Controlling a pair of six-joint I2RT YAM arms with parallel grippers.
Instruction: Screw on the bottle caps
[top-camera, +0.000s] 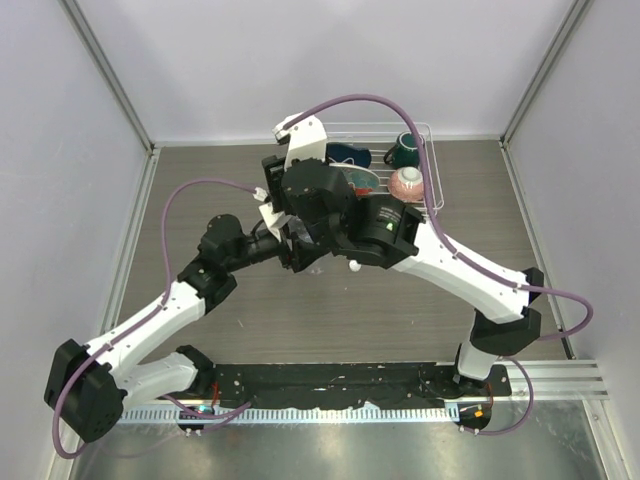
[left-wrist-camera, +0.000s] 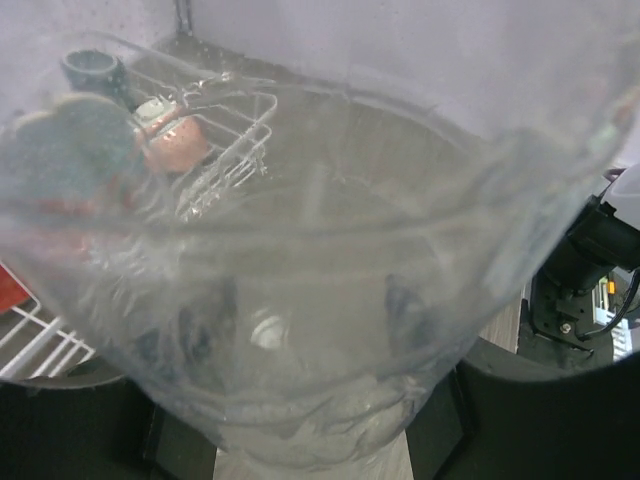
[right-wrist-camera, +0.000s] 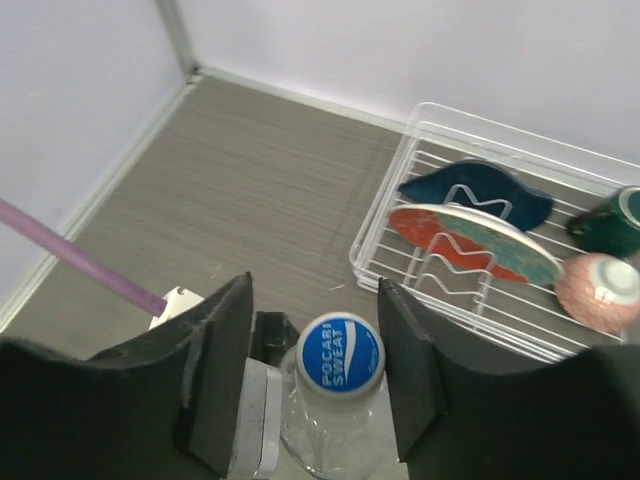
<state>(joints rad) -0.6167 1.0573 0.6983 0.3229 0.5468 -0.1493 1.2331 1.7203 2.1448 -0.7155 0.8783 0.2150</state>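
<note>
Blue cap (right-wrist-camera: 340, 353), "Pocari Sweat" printed on top, sits on the neck of a clear bottle (right-wrist-camera: 330, 430). No label shows on the bottle. It is over the middle of the counter (top-camera: 300, 320); cannot tell if its base touches the counter.

Right gripper (right-wrist-camera: 315, 300) is above the cap with the jaws either side of it, released. There is a clear gap on one side; the other finger is close to the cap rim, contact unclear.

Left gripper (left-wrist-camera: 305, 330) has the bottle body between its jaws, grasping it. The clear wall fills that wrist view, with the dark fingers at both lower corners.

From above, both wrists crowd together over the counter's middle and the bottle is hidden under them.

A small white cap (top-camera: 353, 266) lies loose on the counter, just on the near-edge side of the right wrist and apart from the bottle.

A white wire rack (right-wrist-camera: 387, 185) sits at the far edge of the counter, just right of the middle. In it are a dark blue dish (right-wrist-camera: 480, 190), a red and teal plate (right-wrist-camera: 470, 235) propped in the wires, a green mug (right-wrist-camera: 615, 225) and a pink bowl (right-wrist-camera: 600, 290).
</note>
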